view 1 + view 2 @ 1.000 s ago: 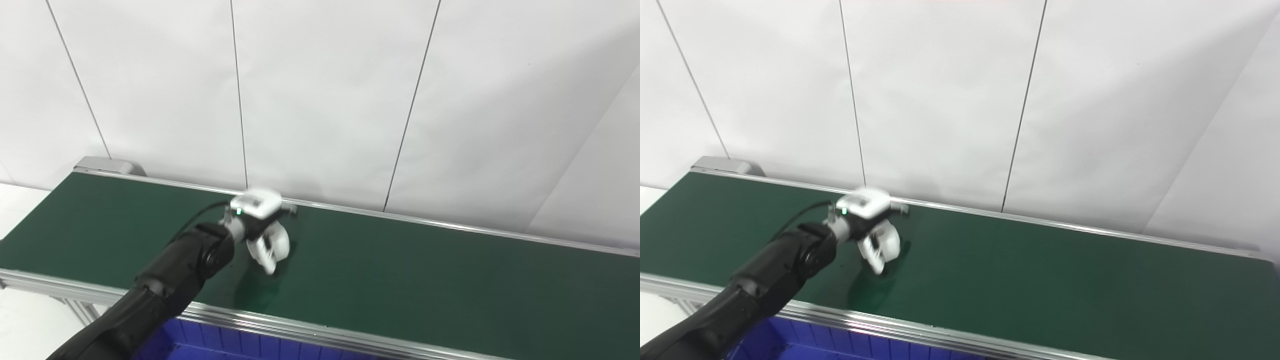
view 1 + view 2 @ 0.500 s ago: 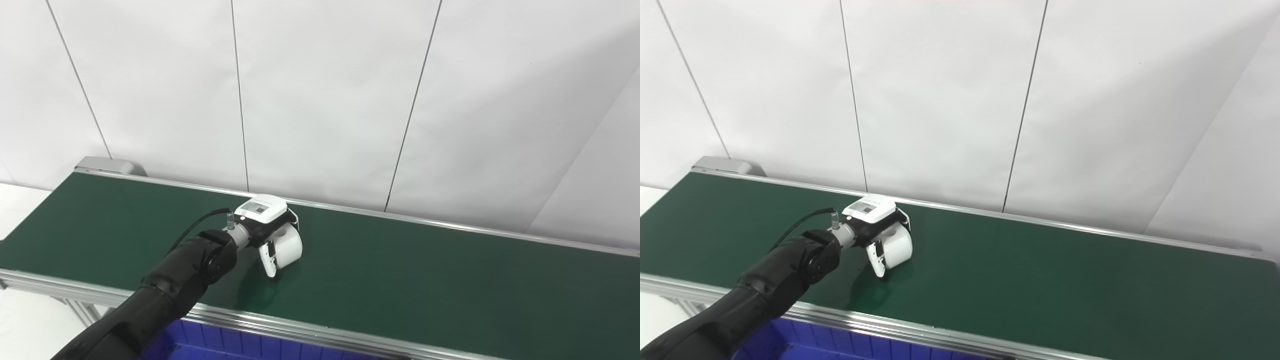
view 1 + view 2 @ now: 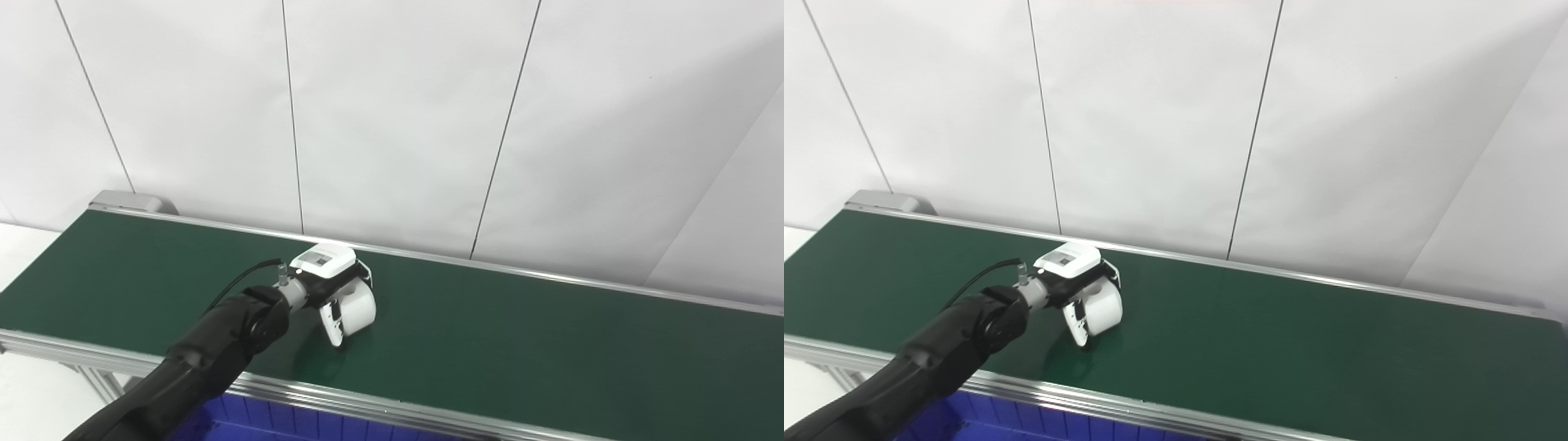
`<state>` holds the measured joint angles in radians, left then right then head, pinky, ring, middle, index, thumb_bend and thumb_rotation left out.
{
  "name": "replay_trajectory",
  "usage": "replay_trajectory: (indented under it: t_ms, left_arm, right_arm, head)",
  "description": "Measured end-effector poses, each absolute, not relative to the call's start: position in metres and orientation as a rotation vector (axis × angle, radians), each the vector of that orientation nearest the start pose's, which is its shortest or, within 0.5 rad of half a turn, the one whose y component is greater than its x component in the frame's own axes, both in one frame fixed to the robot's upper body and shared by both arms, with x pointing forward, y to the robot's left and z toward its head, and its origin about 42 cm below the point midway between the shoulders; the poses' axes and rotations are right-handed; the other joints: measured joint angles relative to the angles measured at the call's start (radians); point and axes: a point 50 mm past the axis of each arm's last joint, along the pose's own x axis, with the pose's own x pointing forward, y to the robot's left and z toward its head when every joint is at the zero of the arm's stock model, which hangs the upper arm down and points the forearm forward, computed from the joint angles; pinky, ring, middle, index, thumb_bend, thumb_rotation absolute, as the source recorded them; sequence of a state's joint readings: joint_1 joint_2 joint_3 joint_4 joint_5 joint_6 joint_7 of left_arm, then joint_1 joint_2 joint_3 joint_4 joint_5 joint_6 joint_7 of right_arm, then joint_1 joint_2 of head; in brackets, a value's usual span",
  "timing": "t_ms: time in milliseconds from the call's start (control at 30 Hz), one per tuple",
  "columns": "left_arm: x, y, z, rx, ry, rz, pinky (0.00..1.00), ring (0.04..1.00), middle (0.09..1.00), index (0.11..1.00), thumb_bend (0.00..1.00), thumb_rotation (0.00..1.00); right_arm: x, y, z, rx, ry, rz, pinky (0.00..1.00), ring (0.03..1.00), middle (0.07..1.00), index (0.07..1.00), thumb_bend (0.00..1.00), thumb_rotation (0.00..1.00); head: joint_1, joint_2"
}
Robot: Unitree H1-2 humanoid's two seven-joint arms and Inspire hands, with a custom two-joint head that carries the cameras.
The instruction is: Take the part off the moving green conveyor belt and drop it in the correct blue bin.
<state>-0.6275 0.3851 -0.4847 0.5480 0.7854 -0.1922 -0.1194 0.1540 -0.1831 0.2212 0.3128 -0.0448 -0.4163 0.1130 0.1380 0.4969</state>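
Since a second ago your left robot hand (image 3: 334, 293) has slid a little to the right along the conveyor belt (image 3: 520, 343), and the motion blur that smeared it then is gone; over the last half second it has crept only slightly further the same way. Its fingers now curl down around a white rounded part (image 3: 357, 313), with one white finger (image 3: 331, 318) lying against the part's near-left side and its tip reaching the belt surface. You can see the part resting on, or just at, the green belt, roughly at its mid-width and left of the belt's centre; whether it is lifted clear you cannot tell. The robot hand looks clamped on the part, its flat white back with a small label facing up, and the black forearm (image 3: 949, 343) runs back over the belt's near aluminium rail (image 3: 367, 401) toward the lower left corner.

Below that near rail you get only a strip of the blue bin (image 3: 288, 422), its ribbed inner wall showing; what lies inside it is hidden by the rail and the frame edge, so you cannot tell its contents. Your right robot hand is out of both views. Behind the belt stands a white panelled wall (image 3: 1151, 122).
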Motion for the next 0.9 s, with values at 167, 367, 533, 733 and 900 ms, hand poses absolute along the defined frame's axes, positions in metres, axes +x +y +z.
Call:
replay_trajectory:
  t_ms: [167,367,533,733,900]
  left_arm:
    - [0.432,0.214,0.199,1.377,-0.356,-0.565,0.33,0.401,0.437,0.506,0.52,0.00]
    - [0.382,0.210,0.234,1.369,-0.501,-0.576,0.32,0.391,0.438,0.507,0.52,0.00]
    - [0.340,0.219,0.205,1.357,-0.433,-0.584,0.35,0.428,0.478,0.496,0.52,0.00]
    - [0.295,0.215,0.184,1.320,-0.366,-0.578,0.32,0.376,0.433,0.521,0.52,0.00]
    - [0.277,0.216,0.177,1.299,-0.303,-0.577,0.38,0.452,0.478,0.498,0.52,0.00]
  right_arm:
    - [0.200,-0.224,0.004,-0.196,0.055,0.344,0.74,0.823,0.887,0.870,0.85,1.00]
    - [0.202,-0.227,0.014,-0.193,0.023,0.356,0.76,0.825,0.900,0.876,0.85,1.00]
    - [0.204,-0.242,0.025,-0.204,-0.008,0.349,0.75,0.818,0.886,0.870,0.85,1.00]
    - [0.207,-0.248,0.036,-0.188,-0.044,0.355,0.76,0.821,0.878,0.866,0.86,1.00]
    - [0.210,-0.252,0.044,-0.173,-0.074,0.356,0.76,0.817,0.867,0.861,0.85,0.99]
  head:
    - [0.021,0.089]
    - [0.054,0.158]
    - [0.086,0.213]
    - [0.117,0.270]
    - [0.144,0.301]
